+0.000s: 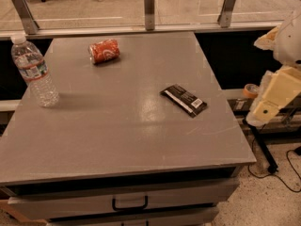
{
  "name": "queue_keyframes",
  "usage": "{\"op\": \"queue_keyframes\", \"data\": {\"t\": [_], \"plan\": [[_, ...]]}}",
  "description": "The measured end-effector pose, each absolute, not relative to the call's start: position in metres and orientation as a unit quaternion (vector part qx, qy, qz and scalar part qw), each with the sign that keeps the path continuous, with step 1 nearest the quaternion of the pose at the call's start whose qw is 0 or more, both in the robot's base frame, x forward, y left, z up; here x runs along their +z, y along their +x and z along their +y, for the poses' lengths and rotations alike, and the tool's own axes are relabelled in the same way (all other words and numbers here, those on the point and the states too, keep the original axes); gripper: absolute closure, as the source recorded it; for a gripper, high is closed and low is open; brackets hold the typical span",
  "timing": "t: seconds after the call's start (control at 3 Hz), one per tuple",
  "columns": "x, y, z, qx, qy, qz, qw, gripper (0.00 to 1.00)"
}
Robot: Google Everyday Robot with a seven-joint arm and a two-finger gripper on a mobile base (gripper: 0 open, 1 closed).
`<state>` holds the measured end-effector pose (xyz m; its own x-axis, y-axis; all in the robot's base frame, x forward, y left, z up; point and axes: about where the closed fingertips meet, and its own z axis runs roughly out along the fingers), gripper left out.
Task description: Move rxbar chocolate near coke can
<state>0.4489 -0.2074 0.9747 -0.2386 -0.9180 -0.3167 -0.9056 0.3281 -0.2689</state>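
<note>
Camera view looks down on a gray worktop (117,140). The rxbar chocolate (184,100) lies flat on its right side. The coke can (104,51) lies tipped over near the far edge, well apart from the bar. A water bottle (35,72) stands at the left. The end effector (273,98) hangs past the right edge, holding nothing. It is wide open.

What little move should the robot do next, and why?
Probably swing the gripper left, over the table, until it is above the rxbar chocolate. The gripper is off the table's right side, apart from the bar, and the bar lies flat, well away from the coke can near the back.
</note>
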Motion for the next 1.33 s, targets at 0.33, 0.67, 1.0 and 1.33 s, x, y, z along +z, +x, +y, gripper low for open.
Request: {"op": "queue_keyframes", "data": {"t": [0.33, 0.67, 1.0, 1.33], "plan": [[0.928, 0.459, -0.191, 0.075, -0.514, 0.811, 0.269, 0.00], [0.901, 0.467, -0.145, 0.143, -0.460, 0.818, 0.313, 0.00], [0.910, 0.484, -0.137, 0.135, -0.445, 0.813, 0.350, 0.00], [0.911, 0.484, -0.137, 0.134, -0.445, 0.813, 0.350, 0.00]]}}
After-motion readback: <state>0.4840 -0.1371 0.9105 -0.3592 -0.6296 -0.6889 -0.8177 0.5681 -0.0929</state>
